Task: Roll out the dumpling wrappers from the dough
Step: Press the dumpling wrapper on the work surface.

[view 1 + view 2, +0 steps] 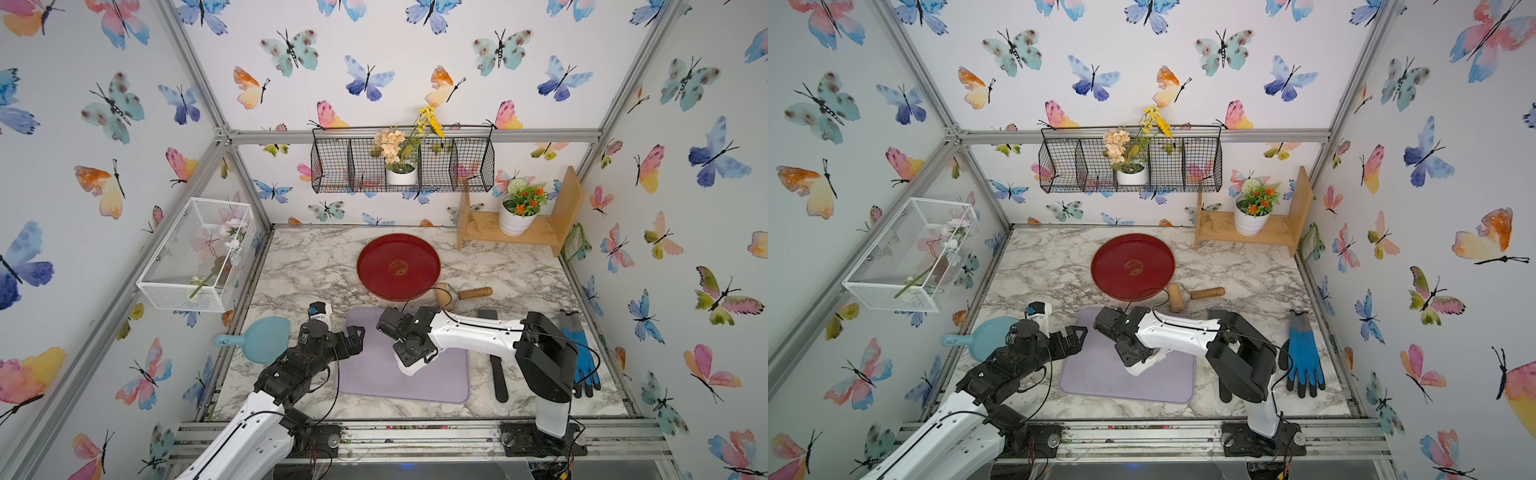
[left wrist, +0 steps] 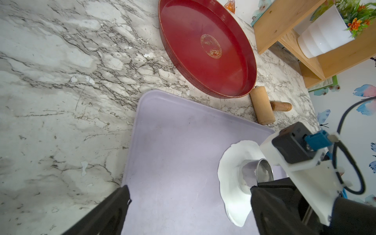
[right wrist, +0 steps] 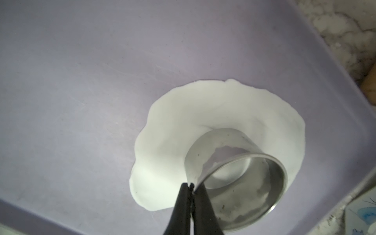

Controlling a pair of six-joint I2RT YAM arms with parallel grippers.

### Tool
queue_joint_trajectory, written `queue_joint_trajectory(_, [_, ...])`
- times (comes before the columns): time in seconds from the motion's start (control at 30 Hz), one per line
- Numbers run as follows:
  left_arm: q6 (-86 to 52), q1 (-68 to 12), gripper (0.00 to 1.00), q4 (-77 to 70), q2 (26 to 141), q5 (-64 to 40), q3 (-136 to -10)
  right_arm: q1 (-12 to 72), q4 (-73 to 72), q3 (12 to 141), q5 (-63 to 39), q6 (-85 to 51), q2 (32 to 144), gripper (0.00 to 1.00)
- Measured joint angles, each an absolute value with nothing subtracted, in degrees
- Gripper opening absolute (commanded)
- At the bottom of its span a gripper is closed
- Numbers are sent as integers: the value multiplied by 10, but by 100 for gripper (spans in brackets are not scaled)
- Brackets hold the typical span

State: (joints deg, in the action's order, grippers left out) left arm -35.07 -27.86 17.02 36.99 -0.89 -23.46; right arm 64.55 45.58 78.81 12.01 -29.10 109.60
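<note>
Your right hand (image 3: 190,186) is clamped tight on the wall of a shiny round metal ring cutter (image 3: 203,154). Its two black fingers pinch one rim between them. The ring hangs tilted, and its lower edge meets the dough (image 3: 183,126), a flat white sheet with a wavy, irregular outline. You cannot tell from these views whether the edge has cut through.

The dough lies on the lilac rectangular mat with a raised rim (image 1: 374,374), around the middle and towards the mat's right side. In both top views your right wrist covers most of it. The mat sits on the grey-veined marble table (image 1: 311,270), at the near centre.

Your left hand (image 2: 189,188) stands wide apart with nothing between its fingers. It hovers over the left edge of the mat, well apart from the dough.

Beyond the mat is the round dark-red tray (image 1: 398,266). The small wooden roller with a turned handle (image 2: 262,107) lies just beside the tray's near right rim, its handle pointing right.

A blue and grey work glove (image 1: 1304,357) lies flat on the table's right side. A pale-blue small pan (image 1: 262,338) sits at the left edge, partly behind your left arm.
</note>
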Motion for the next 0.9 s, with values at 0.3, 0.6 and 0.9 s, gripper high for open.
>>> queue_joint_trajectory(0.3, [-352,-279,99,170,370,-9,-231,646,463,811,115,-290,1107,20])
queue_joint_trajectory(0.6, [-351,-278,99,170,370,-9,-229,646,465,825,116,-296,1107,29])
queue_joint_trajectory(0.9, [-333,-283,100,184,408,-34,-274,645,455,820,147,-319,1033,37])
